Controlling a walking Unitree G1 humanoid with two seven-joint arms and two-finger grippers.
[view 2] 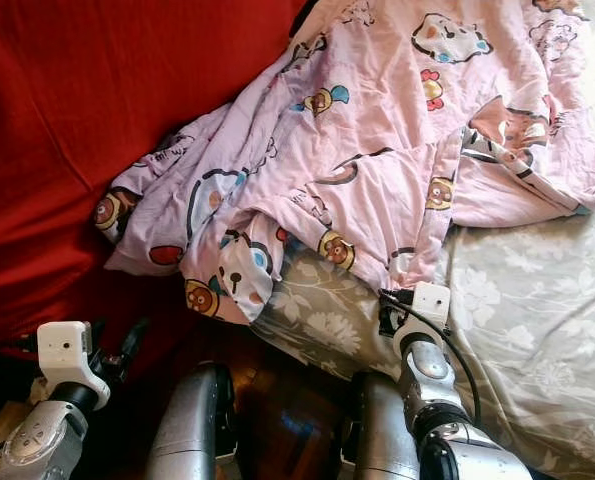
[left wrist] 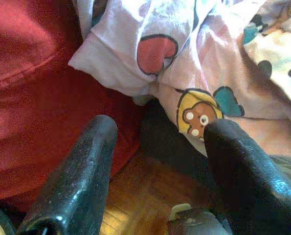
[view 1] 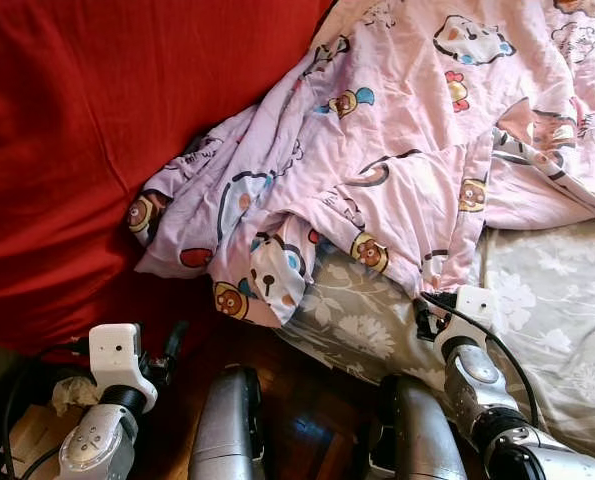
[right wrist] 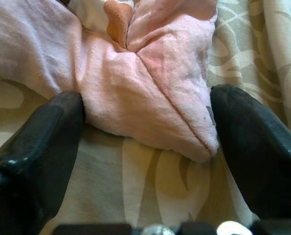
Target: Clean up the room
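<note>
Straddling a corner of the pink blanket [right wrist: 150, 98], the right gripper [right wrist: 145, 147] has its two black fingers spread wide, one on each side of the fabric, resting on the grey flowered sheet [right wrist: 135, 196] without clamping. The left gripper [left wrist: 157, 161] is also wide open and holds nothing, hanging above the wooden floor [left wrist: 135, 205] just below the blanket's hanging edge. The crumpled blanket, printed with cartoon animals, lies across the bed, partly over a red cover [view 1: 87, 140] on the left.
</note>
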